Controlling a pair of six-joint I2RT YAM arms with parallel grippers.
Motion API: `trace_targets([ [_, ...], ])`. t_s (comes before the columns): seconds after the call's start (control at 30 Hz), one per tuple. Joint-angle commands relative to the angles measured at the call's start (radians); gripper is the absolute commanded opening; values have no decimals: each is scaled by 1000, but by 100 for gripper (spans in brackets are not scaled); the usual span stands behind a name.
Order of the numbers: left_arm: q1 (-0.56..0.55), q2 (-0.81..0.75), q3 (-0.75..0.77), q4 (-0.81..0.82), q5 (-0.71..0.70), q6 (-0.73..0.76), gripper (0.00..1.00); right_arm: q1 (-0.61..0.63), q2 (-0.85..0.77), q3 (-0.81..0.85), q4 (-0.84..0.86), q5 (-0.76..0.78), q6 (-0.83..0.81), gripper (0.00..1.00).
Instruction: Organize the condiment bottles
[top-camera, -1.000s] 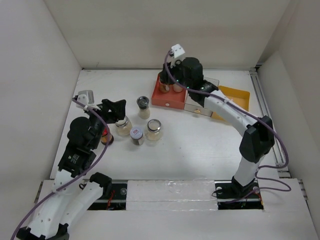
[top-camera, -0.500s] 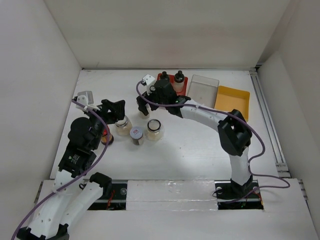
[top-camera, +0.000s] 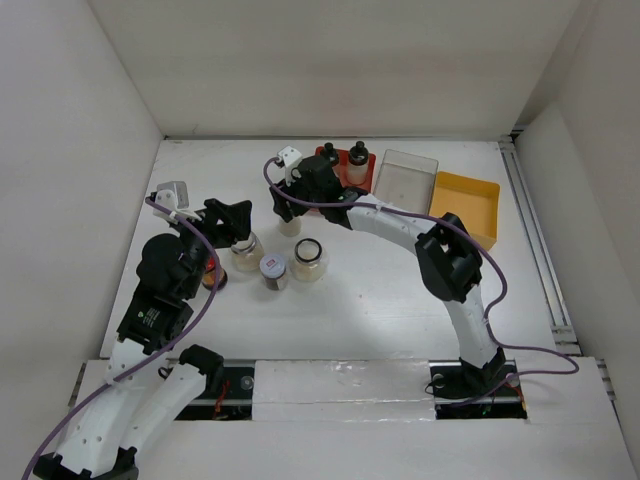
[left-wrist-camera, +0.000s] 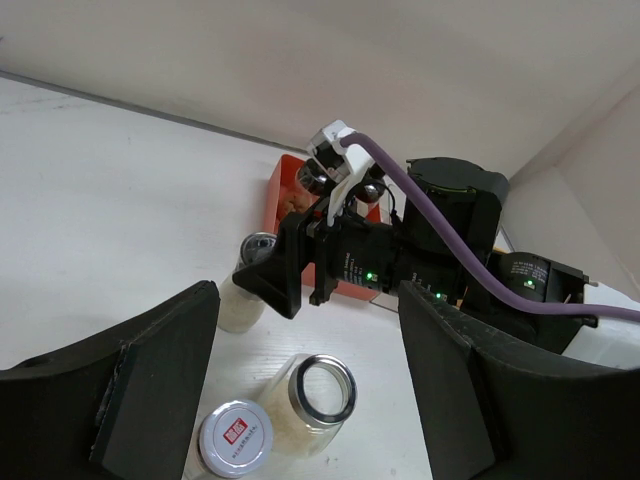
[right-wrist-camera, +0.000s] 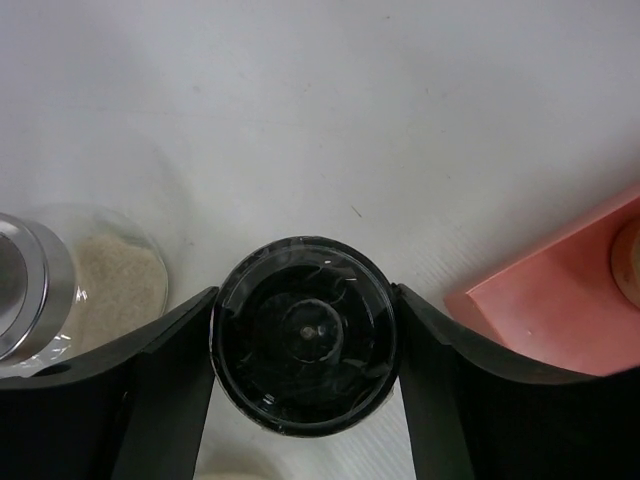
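Note:
A pale bottle with a black cap (top-camera: 289, 226) stands left of the red tray (top-camera: 371, 160). My right gripper (top-camera: 290, 200) is closed on it, one jaw against each side of the cap (right-wrist-camera: 305, 347). Two black-capped bottles (top-camera: 357, 155) stand in the red tray. A pale jar (top-camera: 246, 253), a white-capped jar (top-camera: 273, 267) and a silver-rimmed jar (top-camera: 309, 258) stand in a row. A red-capped dark bottle (top-camera: 211, 271) is beside my left arm. My left gripper (top-camera: 237, 220) is open and empty above the pale jar.
A clear tray (top-camera: 405, 172) and a yellow tray (top-camera: 467, 198) lie right of the red tray. White walls close in the table on the left, back and right. In the left wrist view, the silver-rimmed jar (left-wrist-camera: 320, 395) and the white-capped jar (left-wrist-camera: 235, 440) sit below my fingers.
My right gripper has swung left from over the red tray to the black-capped bottle and lowered around its cap. The left arm has not moved.

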Motion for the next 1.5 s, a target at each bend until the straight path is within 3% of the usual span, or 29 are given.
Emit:
trace_targets([
  [0.0, 2, 2, 0, 37, 14, -1, 68, 4, -98, 8, 87, -19, 30, 57],
  [0.27, 2, 13, 9, 37, 14, -1, 68, -77, -365, -161, 280, -29, 65, 56],
  [0.63, 2, 13, 9, 37, 14, -1, 68, -232, -313, -178, 303, -24, 88, 55],
  [1.1, 2, 3, 9, 37, 23, 8, 68, -245, -166, -158, 303, 7, 79, 55],
  [1.33, 2, 3, 9, 37, 23, 8, 68, -234, -103, -167, 294, 17, 59, 62],
  [1.43, 2, 16, 9, 37, 32, 8, 68, -234, -103, -167, 285, 26, 59, 74],
  [1.47, 2, 16, 9, 37, 32, 8, 69, -234, -103, -167, 270, 26, 59, 83],
])
